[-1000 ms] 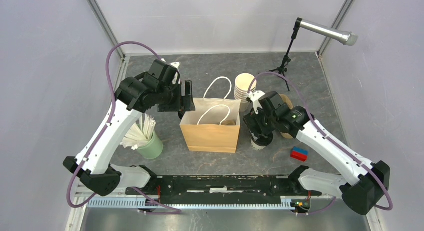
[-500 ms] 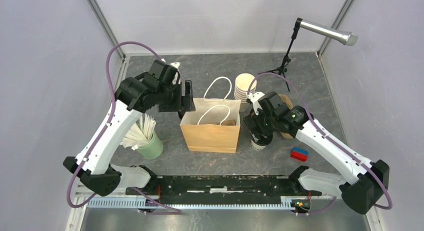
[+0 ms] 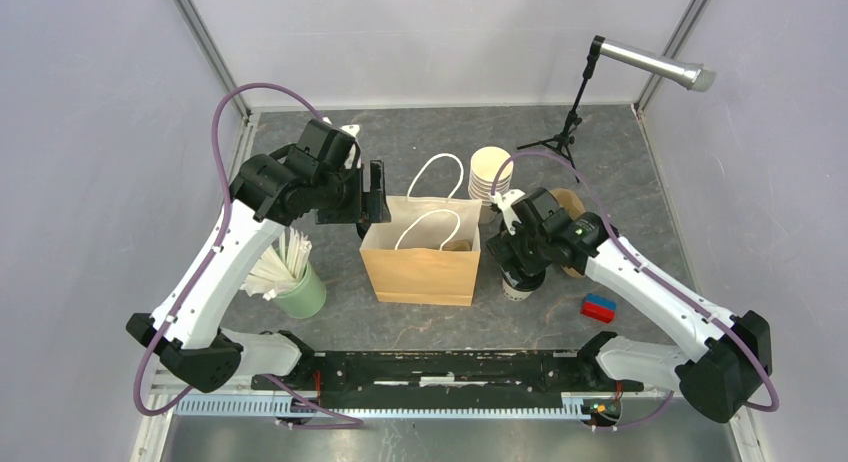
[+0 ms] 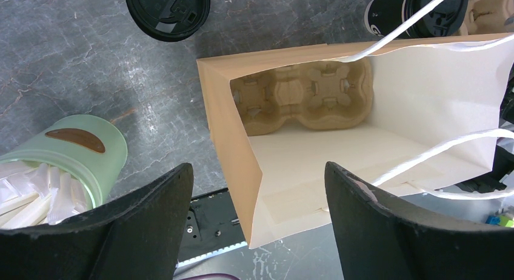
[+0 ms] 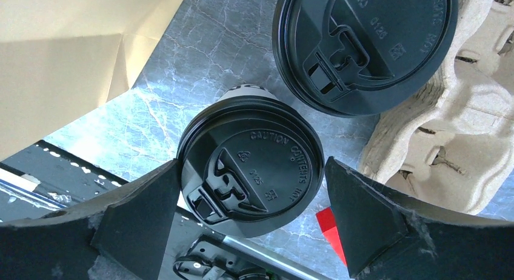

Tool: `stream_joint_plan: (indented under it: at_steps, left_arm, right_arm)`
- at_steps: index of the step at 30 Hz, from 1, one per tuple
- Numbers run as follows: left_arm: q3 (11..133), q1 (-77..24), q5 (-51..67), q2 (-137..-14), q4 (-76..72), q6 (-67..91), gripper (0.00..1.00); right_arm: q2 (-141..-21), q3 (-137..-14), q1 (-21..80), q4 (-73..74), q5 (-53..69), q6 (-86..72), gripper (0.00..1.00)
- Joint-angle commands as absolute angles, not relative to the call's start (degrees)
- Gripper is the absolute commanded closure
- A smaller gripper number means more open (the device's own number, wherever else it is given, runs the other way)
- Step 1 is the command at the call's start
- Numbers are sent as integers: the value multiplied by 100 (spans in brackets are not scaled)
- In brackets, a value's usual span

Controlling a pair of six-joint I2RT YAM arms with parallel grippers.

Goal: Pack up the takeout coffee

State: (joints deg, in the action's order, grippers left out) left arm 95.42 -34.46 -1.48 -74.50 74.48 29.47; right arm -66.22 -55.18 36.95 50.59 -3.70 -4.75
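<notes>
A takeout coffee cup with a black lid (image 5: pixel 251 168) stands on the table just right of the brown paper bag (image 3: pixel 420 267). My right gripper (image 5: pixel 251 216) is open and straddles it from above, one finger on each side of the lid; it also shows in the top view (image 3: pixel 520 267). A second lidded cup (image 5: pixel 363 43) sits beside a cardboard carrier (image 5: pixel 448 140). My left gripper (image 4: pixel 257 222) is open over the bag's left wall (image 4: pixel 233 165). The bag is open, with a cardboard carrier (image 4: pixel 303 95) inside.
A stack of lidless cups (image 3: pixel 488 172) stands behind the bag. A green container of packets (image 3: pixel 300 287) is at the left. A red and blue block (image 3: pixel 598 307) lies at the right. A loose black lid (image 4: pixel 168 10) lies on the table. A microphone stand (image 3: pixel 570 122) is at the back.
My right gripper has moved slightly down over the lidded cup. The left arm and the bag have not moved.
</notes>
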Motion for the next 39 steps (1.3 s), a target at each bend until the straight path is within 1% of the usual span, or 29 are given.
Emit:
stream_joint_plan:
  at_steps: [1,10,16,21,26,31,35,39]
  left_arm:
    - [9725,-3415,-210,-7437,7390,2694,14]
    - [9760,-3411,-211,-7431,7436,2647,14]
    - [9808,-3410,-220,-7440,7467,2644,14]
    - [9850,-3410,-163,-7459,7467,2782,15]
    - [9875,-3409,-322,-7419,7479,2933,21]
    - [9708,-3379,-334,-7457,7515,3011,27]
    - [9592,-3357,-246,-7492,7515,3054,29]
    - [9569,-3349,-190,-7511,7508,3081,31]
  right_arm:
    - [-6612,-5421,3674,4819,-497,-391,6]
    - [-6488,-5307,3674,4800,-532,-483,14]
    - [-6454,-5806,3678,5232,-492,-557,18]
    - [-6568,-7205,3673,6226,-531,-478,19]
    - [-6941,-9123,3673,7186,-814,-416,20]
    - [-7150,-10647,3674,7190,-436,-480,23]
    - [-7249,-11097,3674,7057,-205,-577,24]
    - [-7156,-11173,3670,6749,-19,-687,25]
